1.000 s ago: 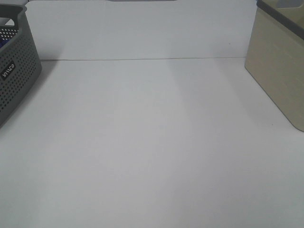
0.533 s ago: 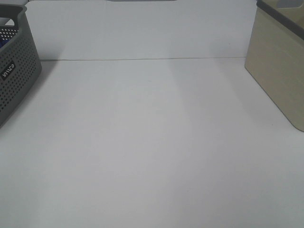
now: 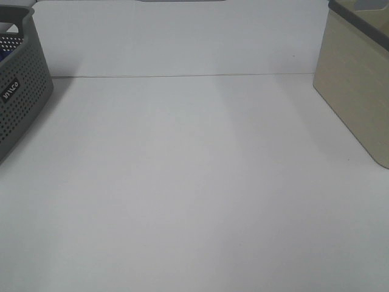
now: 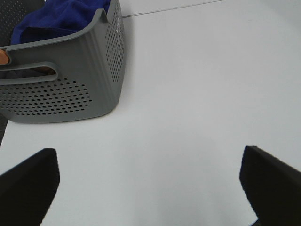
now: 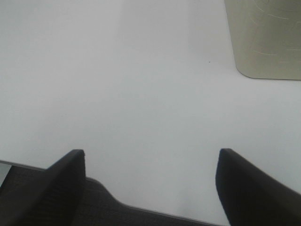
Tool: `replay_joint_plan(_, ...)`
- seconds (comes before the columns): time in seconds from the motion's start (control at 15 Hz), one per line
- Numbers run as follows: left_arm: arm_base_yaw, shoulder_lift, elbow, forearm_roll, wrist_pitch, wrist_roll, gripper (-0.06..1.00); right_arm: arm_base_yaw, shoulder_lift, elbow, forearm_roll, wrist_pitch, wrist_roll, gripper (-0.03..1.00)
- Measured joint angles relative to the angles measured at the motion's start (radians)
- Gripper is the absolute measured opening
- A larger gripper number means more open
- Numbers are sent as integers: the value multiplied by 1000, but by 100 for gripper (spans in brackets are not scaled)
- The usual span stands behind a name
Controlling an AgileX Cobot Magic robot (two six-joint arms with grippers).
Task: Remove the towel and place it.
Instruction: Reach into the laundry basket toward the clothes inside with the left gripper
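Towel (image 4: 61, 19) bunched in basket (image 4: 70, 89), long axis unclear. Left gripper (image 4: 150, 188), right gripper (image 5: 153, 186) spread wide, empty. Open table (image 3: 194, 182) between basket and bin (image 3: 358, 79).

- The exterior high camera sits above the near edge of the desk (image 3: 194, 182) and looks forward and down to the white back panel (image 3: 182, 36). Its frame cuts off a grey perforated basket (image 3: 21, 91) at the left and a beige bin (image 3: 358, 79) at the right.
- The left wrist camera rides behind the left hand (image 4: 150, 188), low and close, facing out between its dark fingers (image 4: 28, 183). It shares the grey basket with the high view.
- The right wrist camera looks steeply down past the right hand (image 5: 153, 186). It shares the beige bin's corner with the high view.
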Motion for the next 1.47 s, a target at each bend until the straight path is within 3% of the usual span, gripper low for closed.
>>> replay_joint_plan(0.2,0,83,-53,20,50,82,98,0,0,0,0,0,0,75)
replay_joint_plan(0.33,0,247,-178,35,129,219,98,0,0,0,0,0,0,75)
replay_joint_plan(0.6,0,570,-444,44,135,457,98,0,0,0,0,0,0,75)
replay_joint_plan(0.8,0,847,-650,133,135,607,98,0,0,0,0,0,0,75)
replay_joint_plan(0.93,0,1066,-779,263,134,695,98,0,0,0,0,0,0,75)
replay_joint_plan(1.2,1,1389,-943,475,132,735,98,0,0,0,0,0,0,75)
replay_joint_plan(1.47,71,1667,-1147,492,131,766,98,0,0,0,0,0,0,75)
